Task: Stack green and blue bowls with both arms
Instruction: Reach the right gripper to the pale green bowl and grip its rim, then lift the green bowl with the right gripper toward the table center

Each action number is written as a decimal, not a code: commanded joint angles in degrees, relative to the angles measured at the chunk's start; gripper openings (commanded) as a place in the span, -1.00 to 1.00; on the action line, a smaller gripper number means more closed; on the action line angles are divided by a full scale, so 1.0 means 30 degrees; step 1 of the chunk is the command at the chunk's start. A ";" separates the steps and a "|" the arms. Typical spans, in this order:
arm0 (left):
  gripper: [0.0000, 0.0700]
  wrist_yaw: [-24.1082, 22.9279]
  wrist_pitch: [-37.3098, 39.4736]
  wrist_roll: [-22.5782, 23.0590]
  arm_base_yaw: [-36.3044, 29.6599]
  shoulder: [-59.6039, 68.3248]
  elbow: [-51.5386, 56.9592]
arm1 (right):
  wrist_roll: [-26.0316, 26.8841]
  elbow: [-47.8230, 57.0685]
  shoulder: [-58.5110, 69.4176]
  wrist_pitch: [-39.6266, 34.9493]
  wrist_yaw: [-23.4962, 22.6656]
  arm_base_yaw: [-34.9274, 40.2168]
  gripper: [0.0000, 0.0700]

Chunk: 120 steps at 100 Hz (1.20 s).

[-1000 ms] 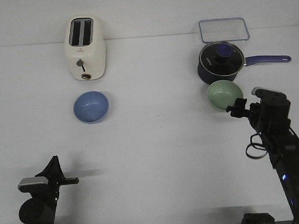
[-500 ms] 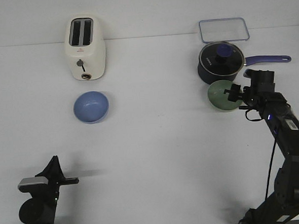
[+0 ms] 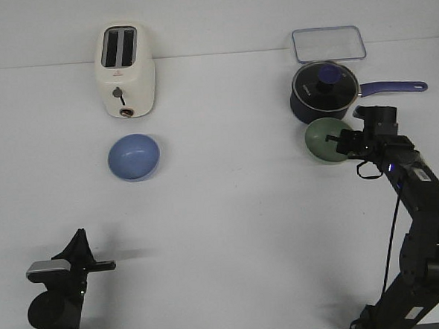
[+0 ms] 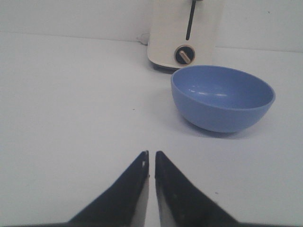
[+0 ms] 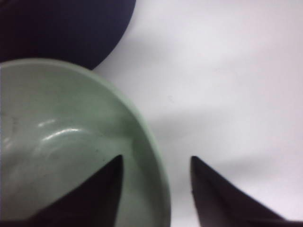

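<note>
No brand, label or writing can be read on anything in front of you.

Your left gripper (image 3: 106,266) sits low over the white surface (image 3: 230,208), its fingers (image 4: 137,189) drawn together with only a sliver of light between the tips, holding nothing. Ahead of those fingers and a little to their right stands the blue bowl (image 3: 133,156), upright and well apart from them. Just beyond the bowl is the cream toaster (image 3: 125,69), its lever and knob facing you; nothing lies between the left fingers and the bowl.

Further right, the green bowl (image 3: 324,139) rests on the surface just in front of the dark navy saucepan (image 3: 324,91), which wears a glass lid and points its blue handle to the right. A clear lidded container (image 3: 328,44) lies behind the pan.

Your right gripper (image 3: 343,143) is at the green bowl's right edge with its fingers (image 5: 90,198) spread apart: in the right wrist view one finger is inside the bowl and the other outside, the rim between them. You cannot tell from these views whether either finger touches the rim. The saucepan's wall stands close behind the bowl, just past the fingertips.
</note>
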 commanded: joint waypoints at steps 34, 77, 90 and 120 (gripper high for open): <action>-0.96 0.0051 0.0299 -0.0051 0.0036 -0.0029 -0.0364 | -0.0015 0.0452 0.0401 0.0146 -0.0357 -0.0073 -0.99; -0.96 0.0044 0.0299 -0.0051 0.0036 -0.0029 -0.0364 | -0.0415 -0.0889 -0.5340 -0.2674 -0.3308 0.0095 -0.99; -0.96 0.0051 0.0299 -0.0051 0.0036 -0.0029 -0.0364 | -0.0379 -0.3592 -0.9100 -0.2528 -0.3854 0.1945 -0.99; -0.96 0.0051 0.0299 -0.0051 0.0036 -0.0029 -0.0364 | 0.2200 -0.8233 -1.1562 -0.0714 -0.1712 1.1001 -0.99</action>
